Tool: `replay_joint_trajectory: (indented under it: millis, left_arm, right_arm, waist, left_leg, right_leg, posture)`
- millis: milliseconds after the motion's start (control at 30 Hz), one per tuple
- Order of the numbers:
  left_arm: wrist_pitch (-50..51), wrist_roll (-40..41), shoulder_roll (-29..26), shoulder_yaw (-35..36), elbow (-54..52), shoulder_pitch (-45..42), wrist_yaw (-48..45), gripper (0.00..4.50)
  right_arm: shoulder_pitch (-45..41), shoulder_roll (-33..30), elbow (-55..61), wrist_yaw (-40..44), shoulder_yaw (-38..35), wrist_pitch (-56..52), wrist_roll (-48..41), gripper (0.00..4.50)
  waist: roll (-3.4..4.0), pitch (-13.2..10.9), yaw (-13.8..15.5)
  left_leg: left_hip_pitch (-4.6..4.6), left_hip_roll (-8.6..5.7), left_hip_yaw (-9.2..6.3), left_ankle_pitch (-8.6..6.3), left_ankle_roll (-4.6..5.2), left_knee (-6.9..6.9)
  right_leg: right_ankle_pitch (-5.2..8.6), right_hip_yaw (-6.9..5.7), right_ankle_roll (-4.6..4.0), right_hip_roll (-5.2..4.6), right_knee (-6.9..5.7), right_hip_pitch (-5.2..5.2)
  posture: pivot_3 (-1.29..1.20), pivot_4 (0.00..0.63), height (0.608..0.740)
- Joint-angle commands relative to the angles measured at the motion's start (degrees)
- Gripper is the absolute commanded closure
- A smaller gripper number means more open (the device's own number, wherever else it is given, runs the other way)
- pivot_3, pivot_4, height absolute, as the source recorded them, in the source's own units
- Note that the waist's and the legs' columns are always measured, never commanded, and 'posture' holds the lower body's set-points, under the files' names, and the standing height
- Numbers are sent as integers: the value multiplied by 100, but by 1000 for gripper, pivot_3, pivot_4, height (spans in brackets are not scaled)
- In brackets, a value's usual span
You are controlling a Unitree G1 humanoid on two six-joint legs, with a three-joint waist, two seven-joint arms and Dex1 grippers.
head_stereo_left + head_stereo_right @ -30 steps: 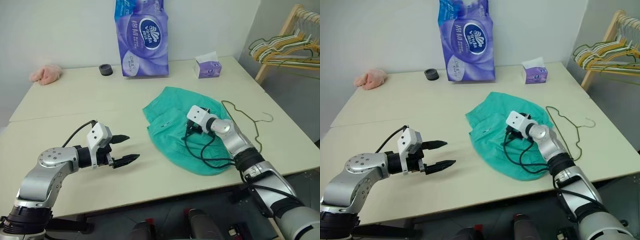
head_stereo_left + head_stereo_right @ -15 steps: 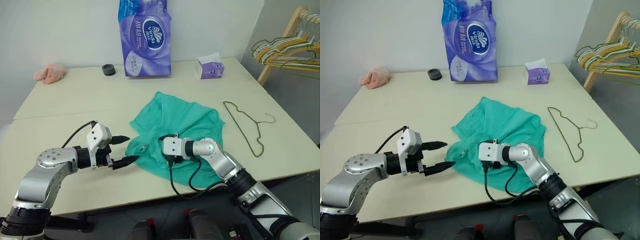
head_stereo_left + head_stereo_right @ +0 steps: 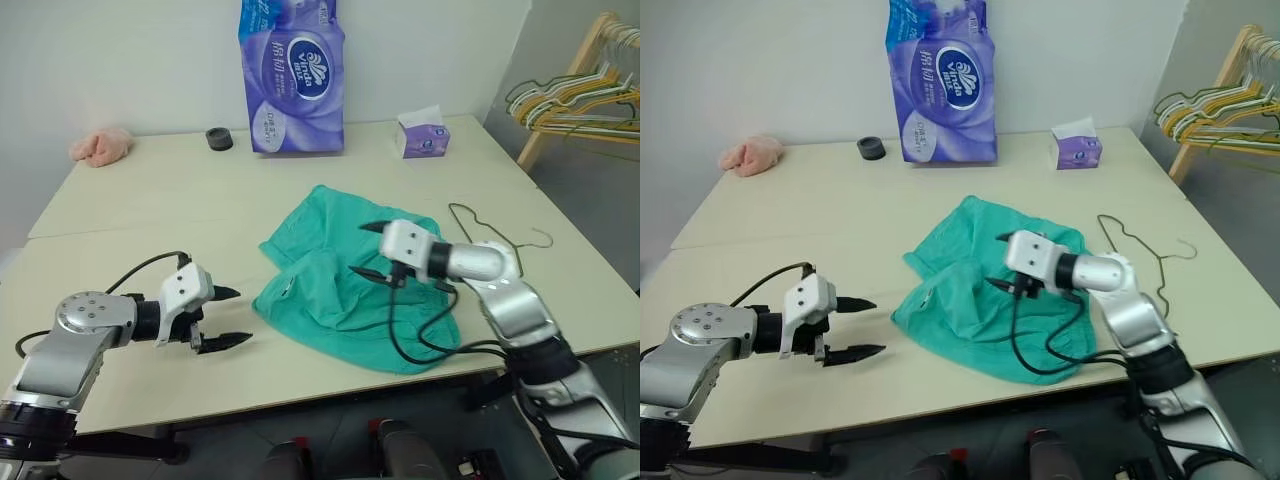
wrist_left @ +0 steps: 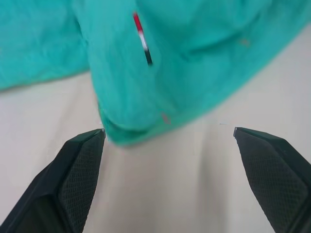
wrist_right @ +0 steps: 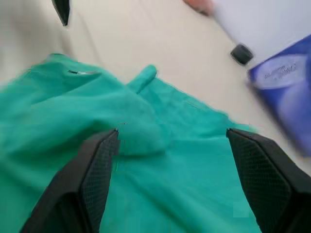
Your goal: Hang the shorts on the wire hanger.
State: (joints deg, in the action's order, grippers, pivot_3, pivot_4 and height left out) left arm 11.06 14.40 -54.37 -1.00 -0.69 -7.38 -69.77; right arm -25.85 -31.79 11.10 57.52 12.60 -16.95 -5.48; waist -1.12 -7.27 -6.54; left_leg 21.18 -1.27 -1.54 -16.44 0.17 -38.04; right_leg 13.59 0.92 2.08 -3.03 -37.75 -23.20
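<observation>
The table (image 3: 120,210) bears shorts (image 3: 330,290), wire hanger (image 3: 500,240), tissues (image 3: 421,134), pink cloth (image 3: 100,146).

My left gripper (image 3: 228,318) hangs low at my left side, arm bent, both fingers spread wide and empty, pointing toward my right. My right gripper (image 3: 368,251) is raised in front of me, wrist turned inward, fingers parted, nothing between them.
</observation>
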Motion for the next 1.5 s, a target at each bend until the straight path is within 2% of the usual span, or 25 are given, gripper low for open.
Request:
replay_joint_trajectory:
  millis: [33,233,467,633,900,1000,1267,1367,1500]
  left_arm:
    - [-711,-420,67,-355,176,-369,-170,0]
    - [-1566,-1026,455,-875,808,-952,-69,0]
    - [-2389,-1751,617,-1306,1637,-1344,90,0]
    - [-2870,-2118,937,-1483,2361,-1726,468,1095]
    - [-3103,-2073,1031,-1554,2585,-1801,348,3439]
    - [-2909,-1877,1114,-1443,2518,-1813,315,4373]
    - [-2556,-1631,1121,-1300,2334,-1756,266,4469]
    - [-2543,-1625,1064,-1278,2307,-1737,263,4500]
    - [-2488,-1577,991,-1224,2294,-1725,248,4500]
  right_arm:
    - [447,-514,1056,592,-333,-811,-945,697]
    - [1161,-1157,1892,610,-478,-1207,-1339,697]
    - [1452,-1349,2217,433,-465,-1165,-1306,697]
    - [1585,-1610,2211,329,-570,-993,-1080,635]
    - [2107,-2556,1757,572,-334,181,-107,635]
    - [2195,-2712,1480,613,-206,709,231,635]
    - [1832,-2408,806,345,161,1237,994,635]
    - [1680,-2298,608,287,151,1363,1081,1222]
    - [1537,-2157,472,303,81,1499,1001,2583]
  waist:
    - [1,-3,26]
    - [-1,-2,40]
    - [-1,-2,12]
    - [0,3,91]
    - [3,5,125]
    - [3,5,131]
    - [1,5,137]
    - [1,5,138]
    - [0,5,139]
  left_leg:
    - [1,0,2,0,1,-1]
    - [-5,4,7,3,4,-4]
    - [-5,3,13,3,4,-4]
    - [-31,-3,12,5,8,-7]
    - [-43,-1,10,5,8,-7]
    - [-45,-1,11,5,8,-7]
    - [-44,-1,10,5,8,-10]
    - [-43,-1,10,5,8,-10]
    - [-43,0,9,5,8,-10]
  right_leg:
    - [0,0,0,0,-1,-1]
    - [18,2,30,9,-2,3]
    - [20,6,33,11,-3,3]
    - [25,3,42,14,2,38]
    - [27,0,45,12,10,55]
    - [27,0,46,14,11,58]
    - [28,-1,47,16,11,59]
    - [28,0,47,16,11,58]
    - [27,0,46,17,10,58]
  posture:
    - [-159,95,740]
    - [-190,100,740]
    - [-200,100,740]
    - [-207,98,740]
    - [-210,98,740]
    - [-210,97,740]
    - [-199,94,740]
    - [-197,93,740]
    - [-193,93,740]
